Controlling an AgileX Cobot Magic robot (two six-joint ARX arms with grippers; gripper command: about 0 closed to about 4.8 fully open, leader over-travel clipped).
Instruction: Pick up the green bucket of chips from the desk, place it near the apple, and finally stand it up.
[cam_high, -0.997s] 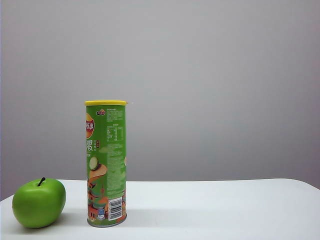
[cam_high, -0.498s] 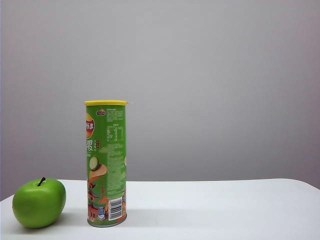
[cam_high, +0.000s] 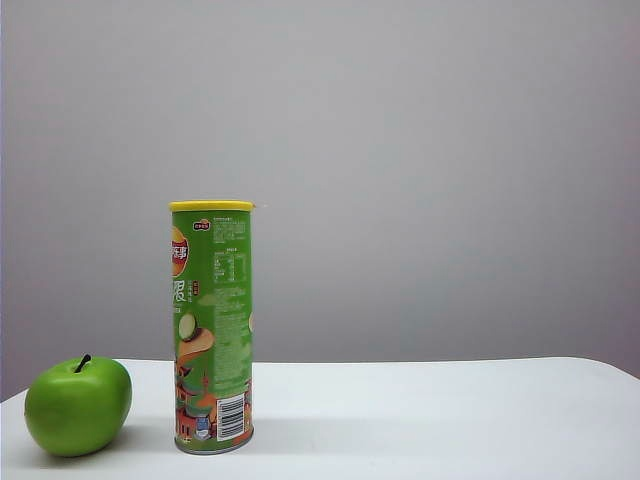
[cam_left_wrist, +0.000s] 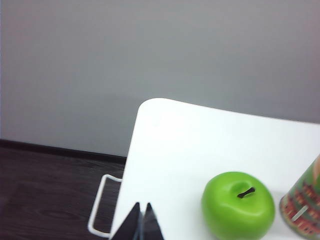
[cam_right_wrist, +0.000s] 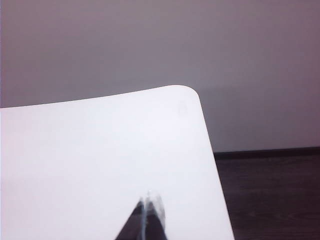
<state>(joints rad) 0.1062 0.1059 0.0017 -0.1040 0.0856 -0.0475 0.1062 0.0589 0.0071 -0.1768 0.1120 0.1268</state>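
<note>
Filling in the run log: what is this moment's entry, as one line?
green bucket of chips: upright beside apple on desk | left tool: shut, empty, clear of apple | right tool: shut, empty, over bare desk

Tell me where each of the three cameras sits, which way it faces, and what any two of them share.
Exterior view: low at desk level, facing the wall; upright green bucket of chips beside the apple; no robot parts.
Left wrist view: above the desk corner, looking across the desk to the wall; left gripper jaws shut.
Right wrist view: above another corner, bare desk; right gripper jaws shut, blurred.
Shared: exterior and left wrist views both show apple and bucket.
</note>
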